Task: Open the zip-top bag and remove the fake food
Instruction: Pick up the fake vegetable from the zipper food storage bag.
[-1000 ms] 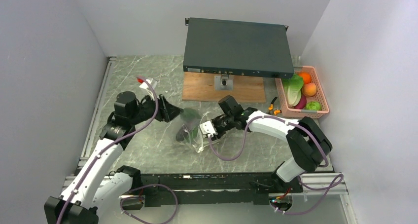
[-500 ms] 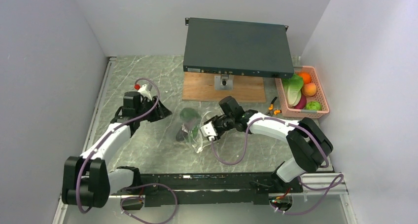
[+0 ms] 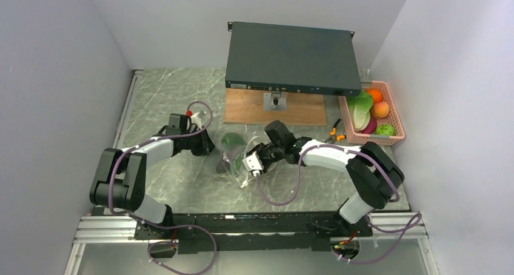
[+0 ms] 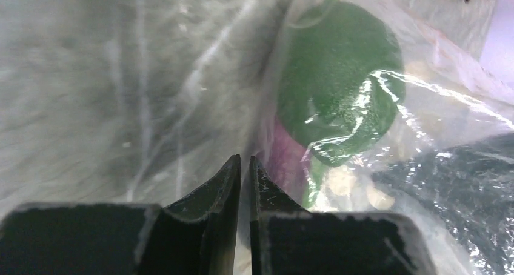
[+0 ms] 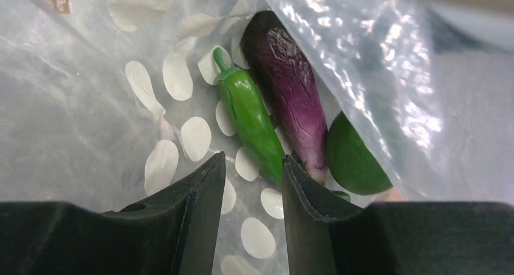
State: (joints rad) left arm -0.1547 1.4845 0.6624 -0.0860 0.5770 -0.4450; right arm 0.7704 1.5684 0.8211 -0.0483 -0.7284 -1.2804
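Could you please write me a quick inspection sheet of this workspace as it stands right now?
Surface: grey marbled table; no spills seen.
Job's things: zip-top bag lies mid-table, holding a green pepper, a purple aubergine and a round green piece; more fake food sits in the pink basket.
Clutter: black rack unit on a wooden board at the back; orange-handled pliers beside the basket.
Grippers: left gripper nearly shut at the bag's edge, holding nothing; right gripper with jaws apart over the dotted film.
Cables: purple cables along both arms, one looping onto the table.
Surroundings: plain grey walls on three sides.
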